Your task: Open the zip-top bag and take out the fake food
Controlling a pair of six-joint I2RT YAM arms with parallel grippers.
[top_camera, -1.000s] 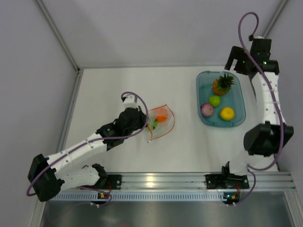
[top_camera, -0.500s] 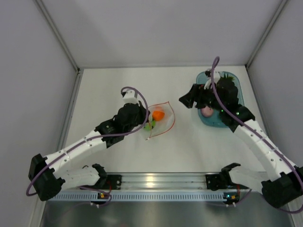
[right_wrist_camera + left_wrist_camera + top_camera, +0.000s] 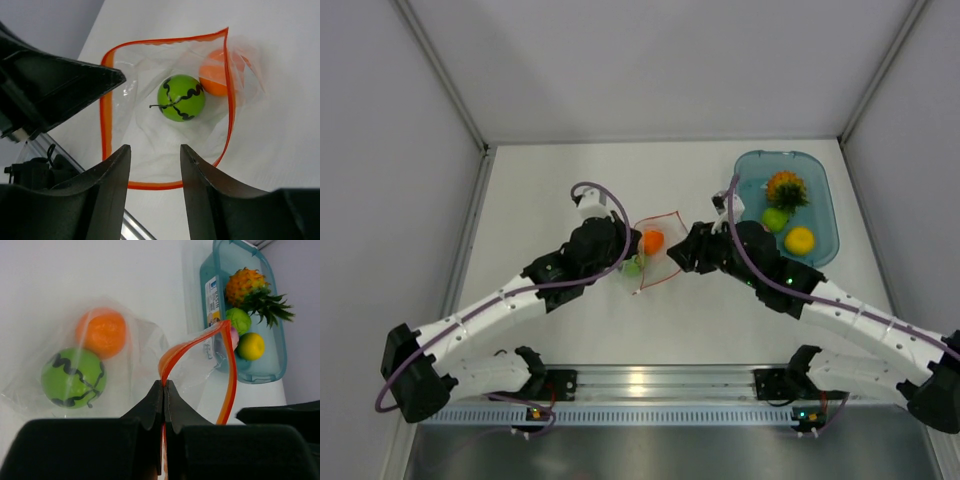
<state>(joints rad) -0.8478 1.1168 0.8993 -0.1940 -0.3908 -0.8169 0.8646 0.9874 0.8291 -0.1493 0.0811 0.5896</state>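
The clear zip-top bag (image 3: 660,258) lies mid-table with its mouth held wide. My left gripper (image 3: 165,383) is shut on the orange-red zip strip (image 3: 195,342) at the bag's left edge. Inside the bag are an orange ball (image 3: 215,72) and a green ball with dark stripes (image 3: 181,98). My right gripper (image 3: 155,147) is open just in front of the bag's mouth, with nothing between its fingers. More fake food sits in the blue tub (image 3: 832,200): a pineapple (image 3: 786,188), a light green piece (image 3: 775,219) and a yellow piece (image 3: 799,240).
The tub stands at the back right, close behind my right arm (image 3: 820,295). A metal rail (image 3: 650,380) runs along the near table edge. Grey walls close in the left, back and right sides.
My right arm swung from over the tub across to the bag's mouth, and its jaws narrowed. My left gripper kept hold of the strip; the bag shifted slightly.
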